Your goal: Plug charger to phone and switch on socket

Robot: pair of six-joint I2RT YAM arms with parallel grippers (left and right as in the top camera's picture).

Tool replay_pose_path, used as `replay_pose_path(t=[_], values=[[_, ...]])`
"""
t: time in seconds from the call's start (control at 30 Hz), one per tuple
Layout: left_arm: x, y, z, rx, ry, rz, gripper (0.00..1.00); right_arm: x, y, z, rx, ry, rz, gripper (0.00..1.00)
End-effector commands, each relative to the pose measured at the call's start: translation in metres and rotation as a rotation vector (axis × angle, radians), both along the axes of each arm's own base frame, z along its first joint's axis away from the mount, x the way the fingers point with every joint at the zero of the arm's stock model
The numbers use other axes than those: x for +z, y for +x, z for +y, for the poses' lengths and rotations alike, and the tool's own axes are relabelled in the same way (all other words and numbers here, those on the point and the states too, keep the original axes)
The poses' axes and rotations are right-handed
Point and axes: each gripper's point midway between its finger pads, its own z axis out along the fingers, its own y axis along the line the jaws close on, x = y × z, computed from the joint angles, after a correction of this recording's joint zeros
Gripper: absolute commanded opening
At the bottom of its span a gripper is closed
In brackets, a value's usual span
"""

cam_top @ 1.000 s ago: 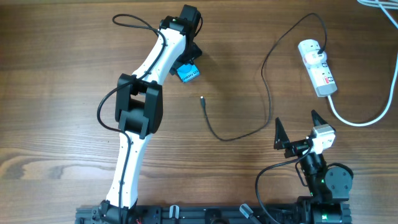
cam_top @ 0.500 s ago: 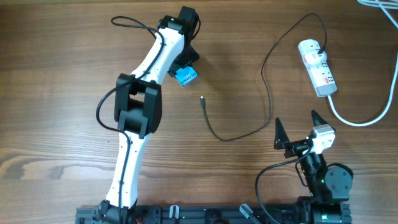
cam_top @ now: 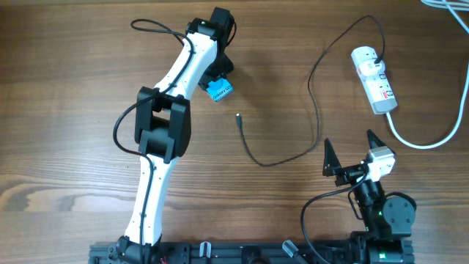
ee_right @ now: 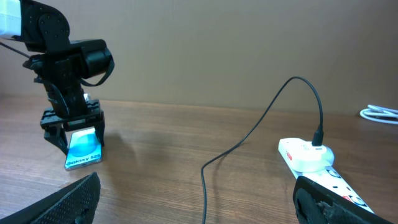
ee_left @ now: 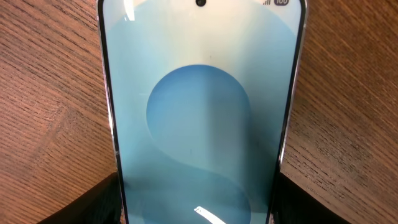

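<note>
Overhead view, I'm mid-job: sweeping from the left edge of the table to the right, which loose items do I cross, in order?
phone → charger's connector tip → socket → thick white cord. The arms are left out because they overlap these items.

The phone (ee_left: 202, 112) fills the frame: a pale blue screen with a darker rounded shape. Wooden worktop (ee_left: 43, 93) lies on either side, and the left hand (ee_left: 198, 214) has dark fingers (ee_left: 84, 205) flanking the phone's lower corners.
</note>
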Motion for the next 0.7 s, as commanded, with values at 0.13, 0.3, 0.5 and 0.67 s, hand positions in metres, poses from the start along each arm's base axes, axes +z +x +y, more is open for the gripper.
replay_pose_path(t=[0.13,0.3,0.5,0.67], values=[[-0.031,-0.019,0.010,0.017,0.007,0.111,0.40,0.002,0.000,-0.003,-0.016,0.010,-0.006,1.00],[0.008,-0.010,0.015,0.032,-0.017,0.044,0.35,0.002,0.000,-0.003,-0.016,0.010,-0.006,1.00],[0.047,-0.014,0.018,0.032,-0.028,0.013,0.30,0.002,0.000,-0.003,-0.016,0.010,-0.006,1.00],[0.080,-0.019,0.009,-0.015,-0.137,-0.002,0.25,0.002,0.000,-0.003,-0.016,0.010,-0.006,1.00]])
